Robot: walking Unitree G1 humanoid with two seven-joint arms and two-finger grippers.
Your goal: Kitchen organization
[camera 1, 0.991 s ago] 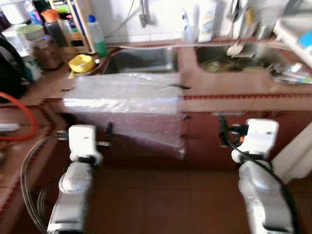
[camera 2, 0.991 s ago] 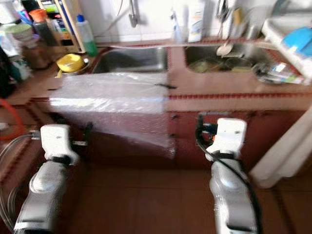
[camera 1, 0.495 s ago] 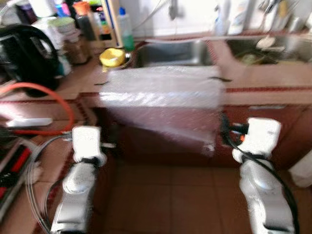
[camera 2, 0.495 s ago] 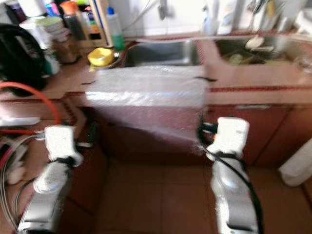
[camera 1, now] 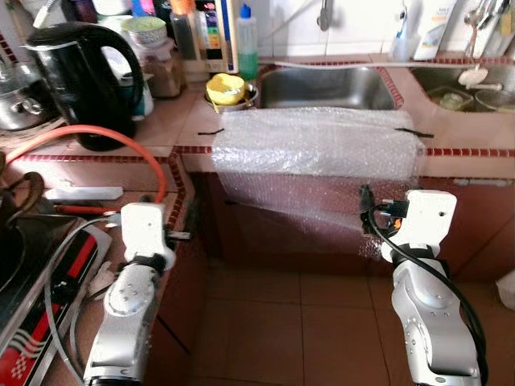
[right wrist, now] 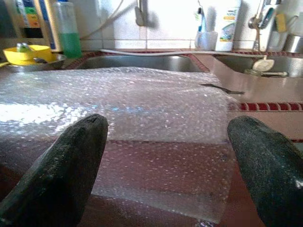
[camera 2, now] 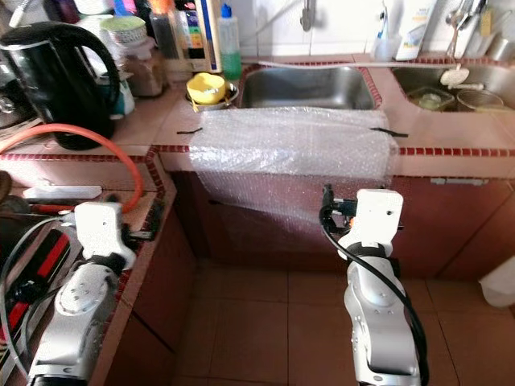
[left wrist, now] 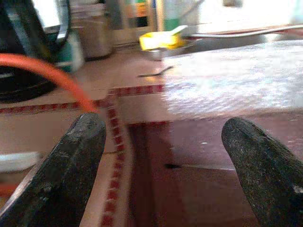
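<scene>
Left eye view, read from left to right: black kettle (camera 1: 76,76) standing at the tabletop's (camera 1: 169,121) left rear, orange hose (camera 1: 121,145) looping over the left front edge, yellow bowl (camera 1: 225,87) just beside the left sink (camera 1: 326,84), green soap bottle (camera 1: 247,42) at the back edge, sheet of bubble wrap (camera 1: 314,141) spread over the front edge before the sink and hanging down the cabinet front (camera 1: 265,233); second sink (camera 1: 463,84) with dishes toward the right rear.

Left gripper (left wrist: 161,175) held low before the left corner of the tabletop, fingers (left wrist: 71,165) spread wide, grasping nothing. Right gripper (right wrist: 170,170) likewise splayed and empty, facing the hanging edge of the wrap, near but apart from it.

Judged as the approach step, with nothing yet taken up. Bubble wrap taken as the likeliest thing to tidy, though not certain from the task alone. Next move probably called for raising both arms to the front edge and pinching the thin, slippery sheet without tearing it.

Tabletop tiled reddish-brown with a red patterned trim; floor (camera 1: 282,322) of brown tiles; wall behind white-tiled.
</scene>
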